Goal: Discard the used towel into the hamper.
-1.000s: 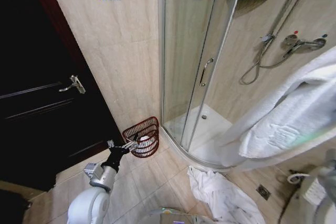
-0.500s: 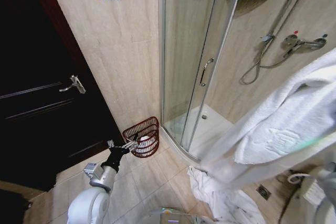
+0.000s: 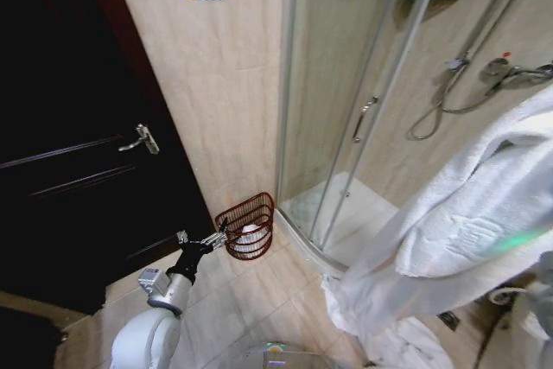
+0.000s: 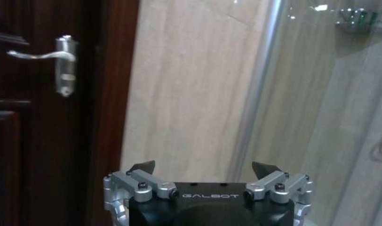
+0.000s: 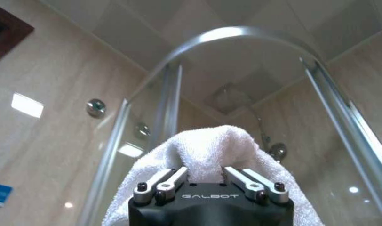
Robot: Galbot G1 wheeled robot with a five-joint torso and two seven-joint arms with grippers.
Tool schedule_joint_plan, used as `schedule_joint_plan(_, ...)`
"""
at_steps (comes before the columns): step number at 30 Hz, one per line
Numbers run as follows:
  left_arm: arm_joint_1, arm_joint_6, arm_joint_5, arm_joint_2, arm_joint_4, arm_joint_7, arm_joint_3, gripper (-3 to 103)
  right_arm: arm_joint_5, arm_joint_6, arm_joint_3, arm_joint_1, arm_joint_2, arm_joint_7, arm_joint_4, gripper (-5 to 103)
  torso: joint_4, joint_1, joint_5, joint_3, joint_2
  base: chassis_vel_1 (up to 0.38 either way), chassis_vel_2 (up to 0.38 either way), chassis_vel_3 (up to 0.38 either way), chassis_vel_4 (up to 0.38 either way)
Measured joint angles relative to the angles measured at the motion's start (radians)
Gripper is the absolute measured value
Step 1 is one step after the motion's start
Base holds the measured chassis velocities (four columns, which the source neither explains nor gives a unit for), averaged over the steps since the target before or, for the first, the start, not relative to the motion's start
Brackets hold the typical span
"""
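The used towel [image 3: 467, 222], large and white, hangs at the right of the head view, and its lower end trails to the floor tiles by the shower step. In the right wrist view my right gripper [image 5: 205, 176] is shut on a fold of the towel [image 5: 207, 141], held up high. The hamper [image 3: 248, 224], a reddish-brown wire basket, stands on the floor against the wall beside the shower door, with something white inside. My left gripper [image 3: 213, 238] sits low, just left of the hamper; in the left wrist view the left gripper [image 4: 203, 167] is open and holds nothing.
A curved glass shower enclosure [image 3: 346, 101] rises right of the hamper, its door handle [image 3: 366, 117] facing out. A dark wooden door [image 3: 78, 187] with a lever handle [image 3: 143, 138] stands at the left. Open floor tiles [image 3: 259, 300] lie between my base and the hamper.
The whole head view has shifted, so the camera moved. The towel has not risen, and most of the heap is still on the floor. The left arm holds the same pose.
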Motion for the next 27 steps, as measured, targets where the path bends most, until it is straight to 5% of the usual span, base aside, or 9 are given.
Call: schedule_joint_plan(27, 0.0, 0.0, 0.0, 0.0, 0.0, 0.0, 0.0, 100, 0.04, -0.02, -0.073, 0.071, -0.07, -0.013, 0.0, 11, 0.0, 0.0, 0.0011, 0.0, 0.0, 0.05, 0.051, 0.014, 0.016)
